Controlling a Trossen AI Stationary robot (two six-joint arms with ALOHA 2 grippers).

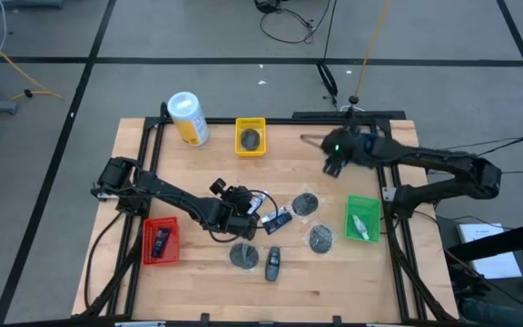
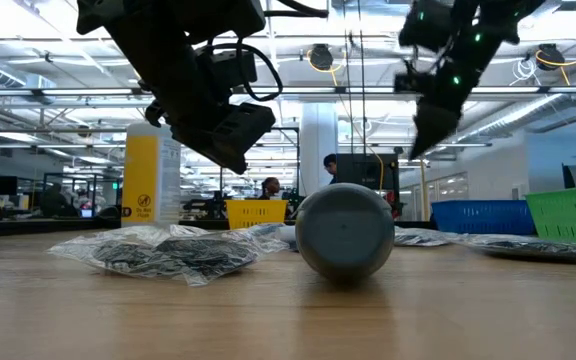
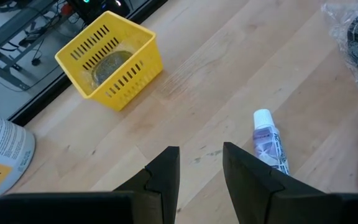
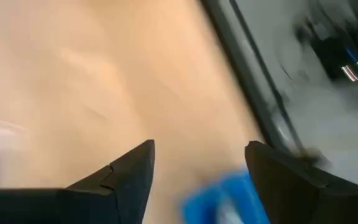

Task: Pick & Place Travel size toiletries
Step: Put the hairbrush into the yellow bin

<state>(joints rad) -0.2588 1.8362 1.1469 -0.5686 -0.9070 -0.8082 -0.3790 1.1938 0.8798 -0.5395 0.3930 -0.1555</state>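
Several toiletries lie on the wooden table: bagged dark discs [image 1: 305, 203] [image 1: 320, 238] [image 1: 243, 255], a dark oblong pack [image 1: 273, 263] and white tubes [image 1: 275, 218]. My left gripper [image 1: 243, 204] hovers open above the table's middle, and one white tube [image 3: 267, 142] lies on the wood just beside its fingers. My right gripper [image 1: 332, 166] hangs open over the far right part of the table, with something blue [image 4: 229, 199] low between its fingers. It touches nothing. A disc [image 1: 251, 139] lies in the yellow tray, a dark pack [image 1: 161, 241] in the red tray and a tube [image 1: 361, 222] in the green tray.
The tall yellow canister [image 1: 187, 118] stands at the far left. The yellow tray [image 1: 251, 125] stands at the far middle, the red tray [image 1: 160, 256] near left and the green tray [image 1: 362, 202] at the right. A blue tray [image 2: 483, 215] shows in the low view. A black frame [image 1: 390, 218] edges the table.
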